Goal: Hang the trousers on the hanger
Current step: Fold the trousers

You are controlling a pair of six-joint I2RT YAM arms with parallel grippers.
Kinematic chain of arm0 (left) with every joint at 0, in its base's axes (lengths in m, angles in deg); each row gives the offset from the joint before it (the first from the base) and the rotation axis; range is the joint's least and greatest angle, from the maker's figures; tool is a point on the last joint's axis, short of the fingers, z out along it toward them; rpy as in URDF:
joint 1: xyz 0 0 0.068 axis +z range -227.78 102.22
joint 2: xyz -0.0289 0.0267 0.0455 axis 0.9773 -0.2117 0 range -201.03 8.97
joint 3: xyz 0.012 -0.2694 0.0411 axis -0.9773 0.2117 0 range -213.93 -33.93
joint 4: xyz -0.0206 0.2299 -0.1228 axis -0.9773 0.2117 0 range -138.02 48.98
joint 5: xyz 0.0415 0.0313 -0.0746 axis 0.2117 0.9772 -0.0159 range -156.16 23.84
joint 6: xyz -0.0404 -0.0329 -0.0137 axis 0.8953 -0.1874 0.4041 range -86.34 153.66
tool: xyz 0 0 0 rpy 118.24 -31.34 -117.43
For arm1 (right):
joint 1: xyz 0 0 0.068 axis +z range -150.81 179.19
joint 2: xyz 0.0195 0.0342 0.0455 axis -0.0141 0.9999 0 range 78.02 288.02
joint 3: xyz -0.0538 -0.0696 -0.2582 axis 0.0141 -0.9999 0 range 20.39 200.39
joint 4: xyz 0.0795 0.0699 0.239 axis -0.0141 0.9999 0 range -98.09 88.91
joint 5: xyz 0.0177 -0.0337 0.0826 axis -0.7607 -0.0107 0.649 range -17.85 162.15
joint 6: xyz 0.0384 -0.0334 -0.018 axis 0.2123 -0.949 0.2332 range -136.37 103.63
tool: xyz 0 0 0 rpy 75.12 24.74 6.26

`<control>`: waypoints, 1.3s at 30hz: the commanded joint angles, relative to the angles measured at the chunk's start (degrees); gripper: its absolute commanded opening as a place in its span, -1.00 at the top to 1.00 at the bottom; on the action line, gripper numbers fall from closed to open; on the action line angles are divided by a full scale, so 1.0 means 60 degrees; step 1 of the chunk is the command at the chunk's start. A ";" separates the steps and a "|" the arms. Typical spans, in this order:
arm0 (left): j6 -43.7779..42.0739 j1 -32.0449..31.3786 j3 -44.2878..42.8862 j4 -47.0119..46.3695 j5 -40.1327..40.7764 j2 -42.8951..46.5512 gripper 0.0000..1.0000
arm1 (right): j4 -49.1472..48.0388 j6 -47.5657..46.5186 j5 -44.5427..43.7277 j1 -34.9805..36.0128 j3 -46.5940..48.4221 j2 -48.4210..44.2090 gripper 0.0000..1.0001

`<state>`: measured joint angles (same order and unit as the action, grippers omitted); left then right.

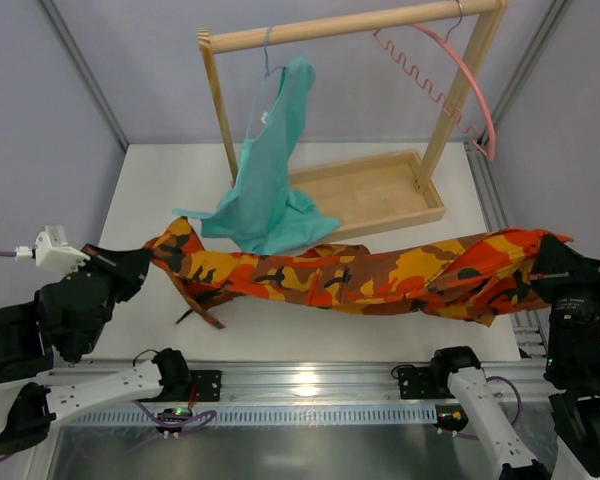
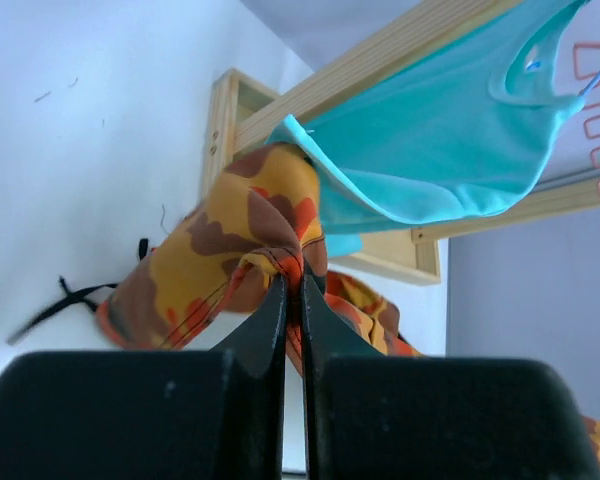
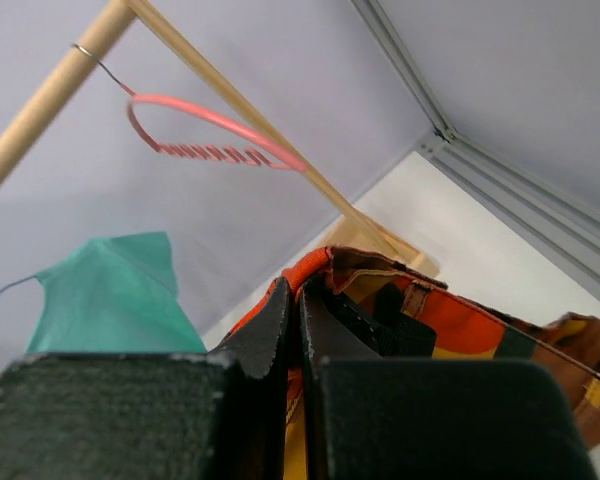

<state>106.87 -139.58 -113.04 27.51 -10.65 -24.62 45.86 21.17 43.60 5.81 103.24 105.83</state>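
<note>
A white table (image 1: 160, 180) sits inside pale grey walls, and at its far side stands a light wooden clothes rack (image 1: 350, 25) with a tray base. A plain teal garment (image 1: 270, 170) hangs from the left part of the rail. A pink hanger with a wavy notched bar and a metal hook (image 1: 460, 70) hangs at the right end.

The long orange, red, yellow and brown camouflage trousers (image 1: 350, 275) stretch across the near half of the table, held between the two arms. They are well apart from the pink hanger and lower than it. The left gripper (image 2: 292, 285) is pinched tight on a bunched fold at one end. The right gripper (image 3: 298, 300) is clamped on the other end, its jaws almost together. Whether the sagging middle touches the table cannot be told.

The step in hand looks like laying the cloth out on the table. To do it well, both ends should come down together so the cloth stays taut. The teal hem overlaps the trousers near the left end, so the path should steer clear of it. The middle should then lie flat on the table.
</note>
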 commanded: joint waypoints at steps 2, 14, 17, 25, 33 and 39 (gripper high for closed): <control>-0.0086 0.0002 -0.0482 0.1886 0.1135 -0.0759 0.99 | -0.1024 -0.0338 -0.0309 -0.0033 0.0372 0.0432 0.93; -0.0088 0.0031 0.5039 -0.2318 -0.1545 -0.0470 0.80 | -0.1024 -0.0749 -0.1465 -0.0033 -0.2514 0.0666 0.92; -0.0494 0.0104 0.5567 -0.2932 -0.1750 -0.0102 0.14 | -0.0731 -0.0457 -0.1686 -0.0033 -0.2719 0.1046 0.93; -0.1814 0.2268 0.5626 -0.4001 -0.3695 -0.1784 -0.24 | -0.1346 -0.0412 -0.1686 -0.0033 -0.3612 0.1165 0.93; -0.2841 0.7674 0.6037 -0.4400 -0.6761 -0.1845 -0.53 | -0.1697 -0.0500 -0.1847 -0.0047 -0.4256 0.1239 0.93; -0.2974 0.9347 0.6080 -0.4223 -0.6659 -0.2136 -0.84 | -0.1567 -0.0237 -0.1730 -0.0033 -0.4798 0.1341 0.93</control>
<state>90.61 -85.68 -76.19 2.96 -48.82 -36.20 38.67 18.28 34.42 5.81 75.85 113.35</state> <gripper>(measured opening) 0.913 0.038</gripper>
